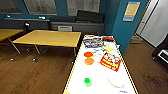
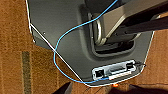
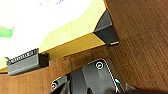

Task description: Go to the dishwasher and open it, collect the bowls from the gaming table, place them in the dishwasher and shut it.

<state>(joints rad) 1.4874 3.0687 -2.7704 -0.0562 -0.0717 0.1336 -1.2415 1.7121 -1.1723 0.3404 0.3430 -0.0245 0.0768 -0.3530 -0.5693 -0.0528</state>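
On the long glossy white yellow-edged gaming table [image 1: 100,77], the small green plastic bowl [image 1: 87,81] sits near the close end — two orange bowls [image 1: 88,58] mid-table, awaiting collection; neither pincer's state can be told.

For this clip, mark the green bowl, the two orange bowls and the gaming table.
green bowl [image 1: 87,81]: head view, on its bright centre.
near orange bowl [image 1: 89,61]: head view, on its middle.
far orange bowl [image 1: 88,54]: head view, on its middle.
gaming table [image 1: 100,75]: head view, on bare white top.

Soft, blurred indoor views under even light.
Glare whitens the gaming table [image 1: 100,75] top; wide-angle bending curves the head view's edges.
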